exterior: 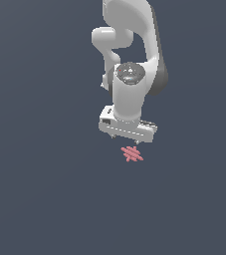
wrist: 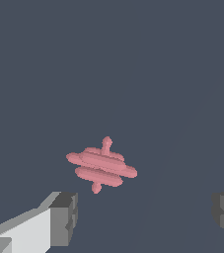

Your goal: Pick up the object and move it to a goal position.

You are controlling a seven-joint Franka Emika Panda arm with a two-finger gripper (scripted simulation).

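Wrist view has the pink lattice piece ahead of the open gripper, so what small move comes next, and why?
Probably shift the gripper sideways to centre over the pink lattice piece before descending. The wrist view shows its fingers spread wide with nothing between them, and the piece lies nearer one finger. The exterior view shows it just below the gripper.

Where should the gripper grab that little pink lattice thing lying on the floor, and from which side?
Come straight down from above. The pink lattice lies flat on the dark surface, so its thin bars offer no tall side to pinch. Probably best to close across the middle where the bars cross, on its narrower width. The gripper is open wide, but the lattice sits ahead of its fingers, not between them.
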